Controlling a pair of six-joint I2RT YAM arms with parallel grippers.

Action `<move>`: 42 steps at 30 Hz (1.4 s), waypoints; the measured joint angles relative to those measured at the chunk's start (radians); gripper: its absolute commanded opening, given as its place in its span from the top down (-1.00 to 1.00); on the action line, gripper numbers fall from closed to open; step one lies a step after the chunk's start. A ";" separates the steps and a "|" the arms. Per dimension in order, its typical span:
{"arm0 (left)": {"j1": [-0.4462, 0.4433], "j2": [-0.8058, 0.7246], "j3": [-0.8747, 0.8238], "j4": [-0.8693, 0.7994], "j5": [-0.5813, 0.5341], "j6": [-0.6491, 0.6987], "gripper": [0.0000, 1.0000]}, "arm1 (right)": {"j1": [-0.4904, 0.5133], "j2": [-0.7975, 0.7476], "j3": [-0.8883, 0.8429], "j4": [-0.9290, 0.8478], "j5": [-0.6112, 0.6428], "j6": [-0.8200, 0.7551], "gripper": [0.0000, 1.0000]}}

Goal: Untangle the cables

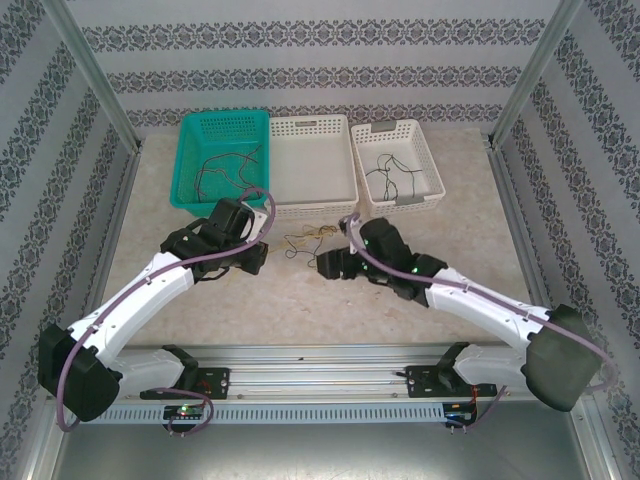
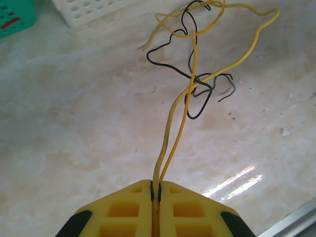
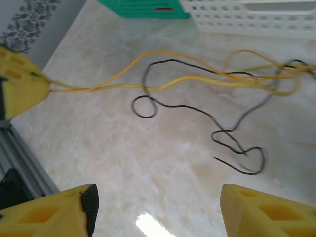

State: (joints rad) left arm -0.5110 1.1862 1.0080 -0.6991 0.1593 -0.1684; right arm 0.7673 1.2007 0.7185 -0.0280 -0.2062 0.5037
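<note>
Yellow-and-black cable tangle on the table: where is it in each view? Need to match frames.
Top external: cable tangle at picture centre.
Left wrist: upper centre, yellow strands running down into the shut left gripper.
Right wrist: across the upper middle.
Shared landmark: green basket, upper left from above, top-left corner in left wrist, top edge in right wrist.

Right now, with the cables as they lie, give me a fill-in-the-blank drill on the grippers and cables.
The cables clamped in the left gripper are ___ in colour.
The right gripper stands ___.
The black cable is held by ___ gripper.
Missing words: yellow; open; neither.
</note>
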 measured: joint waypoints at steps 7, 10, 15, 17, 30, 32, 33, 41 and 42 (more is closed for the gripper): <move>0.000 0.000 -0.016 0.031 0.059 -0.005 1.00 | 0.150 0.092 -0.037 0.194 0.111 -0.002 -0.27; 0.000 -0.002 -0.021 0.038 0.078 -0.008 1.00 | 0.185 0.166 -0.015 0.221 0.154 -0.005 -0.24; 0.000 -0.017 -0.029 0.047 0.092 -0.008 1.00 | 0.191 0.229 0.009 0.241 0.237 -0.005 -0.20; 0.000 -0.023 -0.030 0.050 0.098 -0.008 1.00 | 0.191 0.231 0.009 0.245 0.273 -0.005 -0.19; 0.000 -0.030 -0.031 0.057 0.119 -0.008 1.00 | 0.190 0.311 0.010 0.280 0.402 0.014 0.26; 0.000 -0.035 -0.033 0.057 0.122 -0.008 1.00 | 0.188 0.317 0.011 0.283 0.409 0.021 0.42; 0.000 -0.038 -0.034 0.057 0.125 -0.008 1.00 | 0.183 0.318 0.012 0.285 0.412 0.023 0.54; 0.000 -0.049 -0.037 0.058 0.129 -0.008 1.00 | 0.171 0.284 -0.009 0.306 0.449 0.044 1.00; 0.000 -0.049 -0.037 0.058 0.129 -0.008 1.00 | 0.170 0.263 -0.024 0.307 0.452 0.044 1.00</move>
State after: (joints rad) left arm -0.5110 1.1370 0.9707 -0.6411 0.2878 -0.1764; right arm 0.9375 1.4639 0.6945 0.2787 0.2462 0.5480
